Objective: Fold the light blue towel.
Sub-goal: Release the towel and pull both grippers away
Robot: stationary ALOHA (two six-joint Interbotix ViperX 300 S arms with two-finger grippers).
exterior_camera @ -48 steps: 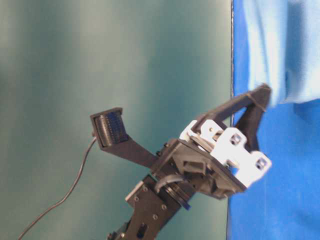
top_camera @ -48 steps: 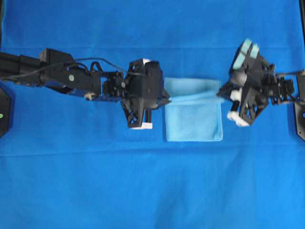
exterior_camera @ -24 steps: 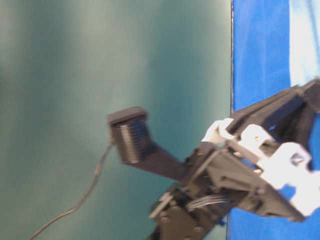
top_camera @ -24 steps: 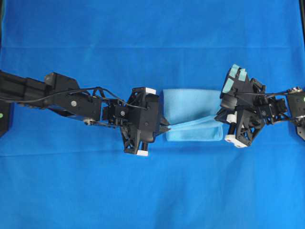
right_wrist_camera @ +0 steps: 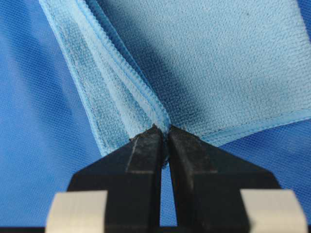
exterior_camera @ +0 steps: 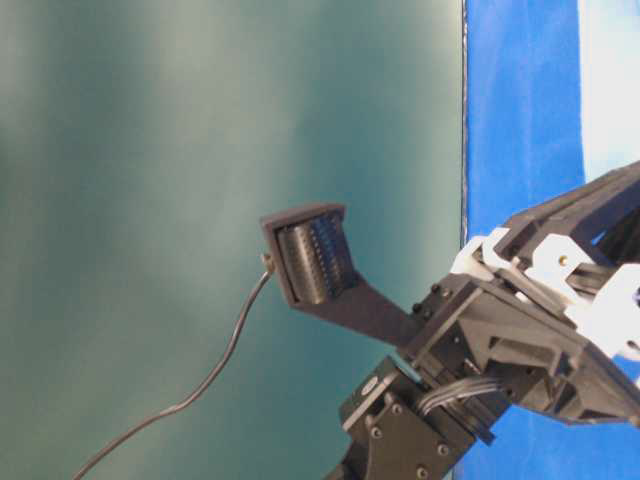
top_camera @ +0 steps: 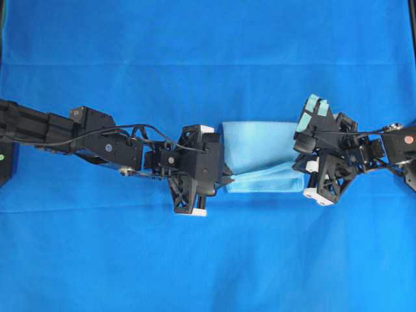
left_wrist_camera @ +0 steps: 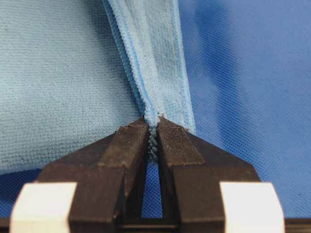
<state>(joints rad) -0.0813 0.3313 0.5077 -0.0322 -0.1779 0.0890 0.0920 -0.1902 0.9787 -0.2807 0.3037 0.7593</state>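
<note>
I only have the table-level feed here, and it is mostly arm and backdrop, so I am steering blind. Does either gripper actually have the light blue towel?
Observer: Yes. The left gripper is shut on the hemmed edge of the light blue towel.
Operator: And the other one?
Observer: The right gripper is pinching the hem at the opposite end.
Operator: Where does the held edge lie?
Observer: Overhead, it stretches between both grippers, just above the towel's near edge, with the layer under it flat on the dark blue cloth.
</note>
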